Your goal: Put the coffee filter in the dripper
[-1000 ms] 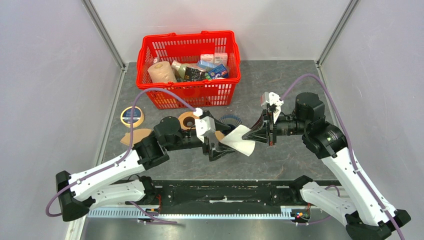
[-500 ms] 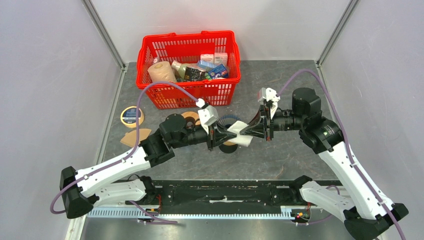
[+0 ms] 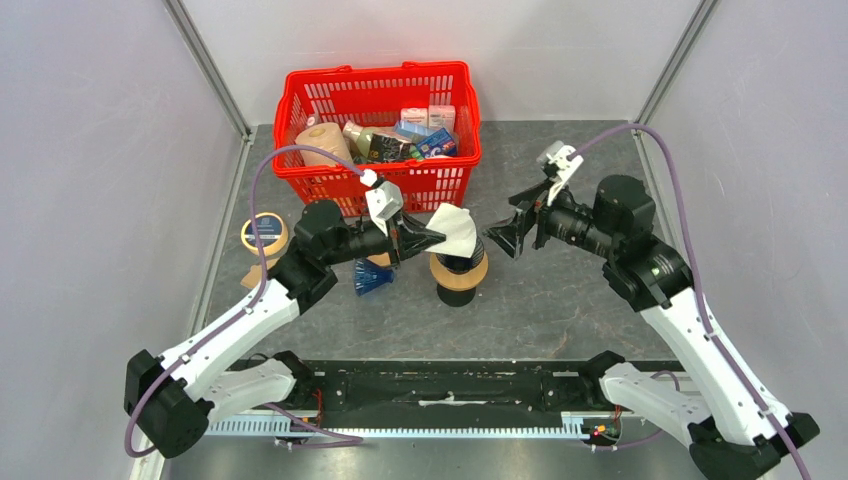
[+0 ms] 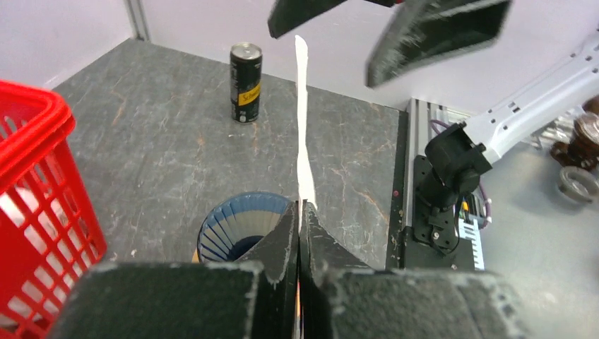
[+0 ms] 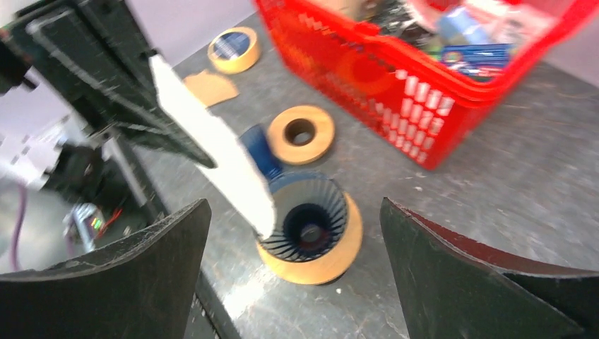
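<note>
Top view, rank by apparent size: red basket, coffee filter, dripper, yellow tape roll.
1. red basket, by far.
2. dripper and coffee filter: they look alike; the filter is held up nearer the camera, so unranked.
3. yellow tape roll, narrowly smallest.

This is a robotics lab test cell. Plain pale grey panels held in aluminium posts close off the left, far and right sides of a dark grey, stone-look table. Two white-and-black robot arms, left and right, are bolted to a black rail along the near edge and trail purple cables. A red shop basket of packaged goods stands at the far edge, and a lone drink can stands on the bare top.
</note>
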